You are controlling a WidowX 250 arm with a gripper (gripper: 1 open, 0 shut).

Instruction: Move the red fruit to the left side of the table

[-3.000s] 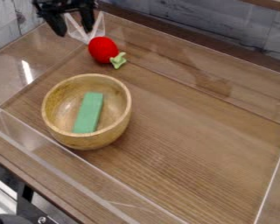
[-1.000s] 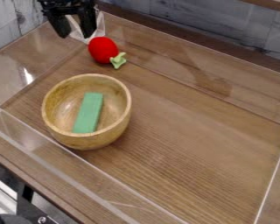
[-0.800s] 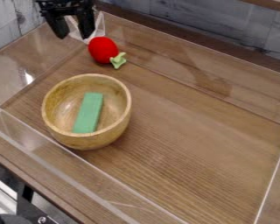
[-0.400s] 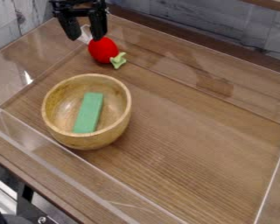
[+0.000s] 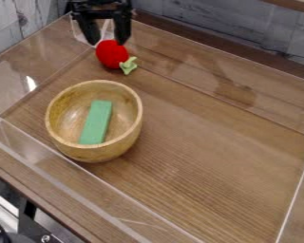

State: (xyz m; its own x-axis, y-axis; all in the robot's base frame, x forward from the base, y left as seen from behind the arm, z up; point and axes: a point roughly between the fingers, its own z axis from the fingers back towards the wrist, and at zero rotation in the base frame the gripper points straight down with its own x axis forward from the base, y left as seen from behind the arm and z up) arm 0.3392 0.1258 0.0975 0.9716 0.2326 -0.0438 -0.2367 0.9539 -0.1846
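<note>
The red fruit [image 5: 111, 54] is a small red toy with a green leafy cap, lying at the back of the brown wood-grain table [image 5: 205, 133]. My gripper [image 5: 104, 36] hangs just above and slightly behind it, pointing down. Its two dark fingers stand apart with nothing between them, so it is open. The fruit rests on the table and nothing holds it.
A round wooden bowl [image 5: 56, 125] sits front left with a flat green block [image 5: 96, 121] inside. Low clear acrylic walls [image 5: 292, 204] border the tabletop on all sides. A grey wall runs behind the table.
My gripper has shifted to the right along the back of the table, from beside the fruit to above it. The fruit, bowl and block have not moved.
</note>
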